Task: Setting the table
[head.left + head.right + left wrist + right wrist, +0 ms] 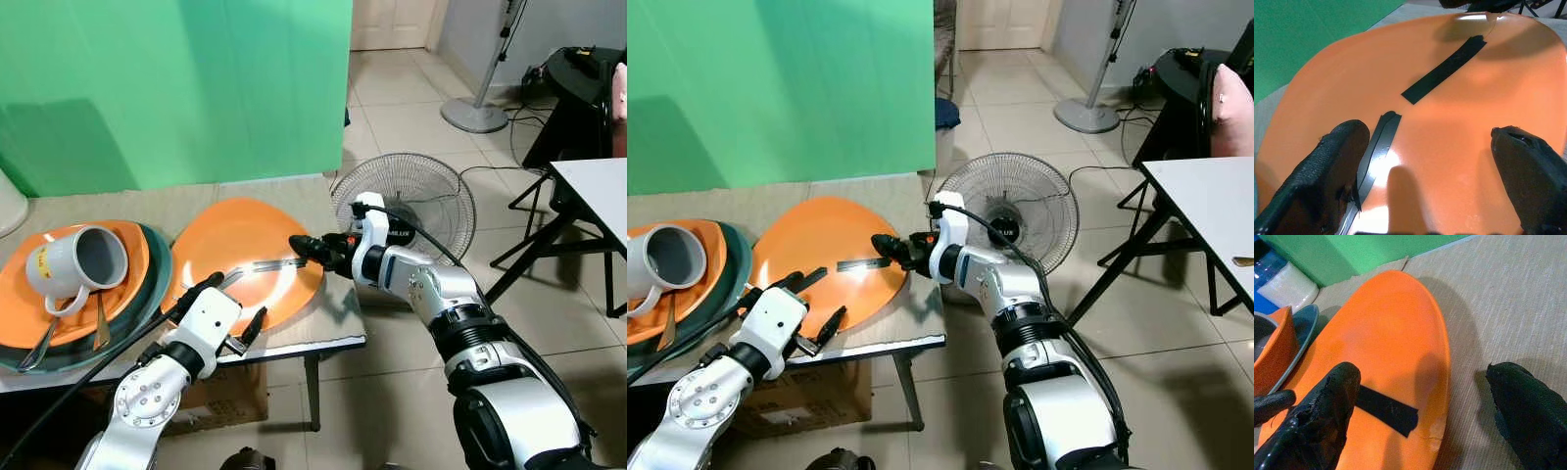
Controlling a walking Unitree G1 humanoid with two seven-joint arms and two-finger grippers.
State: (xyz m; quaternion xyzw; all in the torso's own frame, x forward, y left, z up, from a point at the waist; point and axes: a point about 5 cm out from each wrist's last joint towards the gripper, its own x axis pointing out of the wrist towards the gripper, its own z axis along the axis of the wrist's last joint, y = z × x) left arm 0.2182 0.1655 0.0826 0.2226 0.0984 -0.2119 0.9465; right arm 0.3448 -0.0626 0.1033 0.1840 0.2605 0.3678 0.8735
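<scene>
We see a glossy orange rounded plate (245,257) with a strip of black tape (1444,70) on its face, lying on the beige-clothed low table (294,196) at its right end. Our right gripper (302,246) sits at the plate's right rim, fingers spread wide, one over the plate and one over the cloth. Our left gripper (233,307) hangs over the plate's near edge, fingers apart, holding nothing.

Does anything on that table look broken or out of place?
Yes. The orange plate near the grippers has black tape stuck across it, with a thin crack running to its rim beside the tape, so it looks mended. On the stack at the robot's left, a mug lies tipped on its side.
</scene>
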